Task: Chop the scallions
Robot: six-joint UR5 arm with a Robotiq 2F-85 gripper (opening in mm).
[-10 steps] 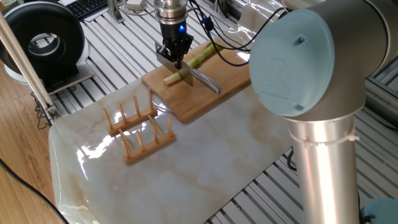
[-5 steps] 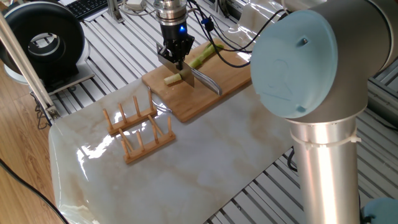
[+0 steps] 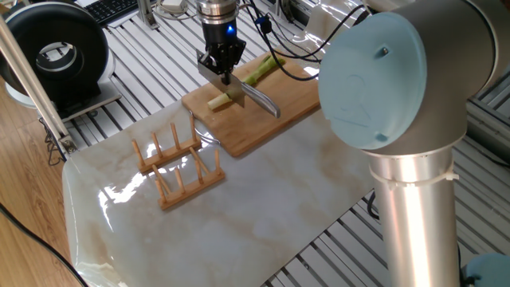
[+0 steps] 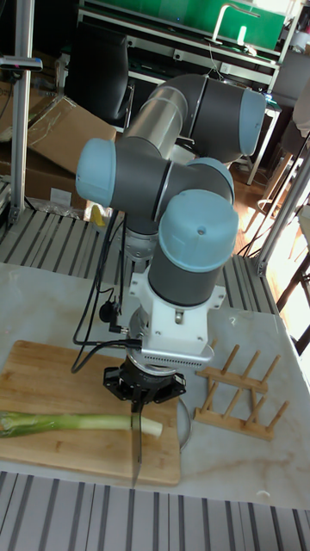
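The gripper [image 4: 138,398] points straight down over the bamboo cutting board [image 4: 52,379], its jaws pinched on the spine of a silver knife [image 4: 137,448] whose blade hangs directly below them, edge toward the board, tip reaching toward the board's near edge in the tall view. Right under the jaws the blade meets the scallion [image 4: 77,422] close to its whitish end: a short pale stub sticks out on one side of the blade, while the long green stalk runs away on the other side, lying flat along the board. In the fixed view the gripper [image 3: 221,73] shows the same crossing, blade [image 3: 256,97] roughly square to the scallion [image 3: 239,86]. Whether the edge has gone fully through cannot be told. To chop well, the blade should drive straight down to the wood, staying perpendicular to the stalk so the piece comes off clean and does not roll, then rise clear before stepping along toward the green end. Beyond the board, well away from the jaws, a wooden dish rack [image 3: 177,163] stands on the marble tabletop [image 3: 263,207].
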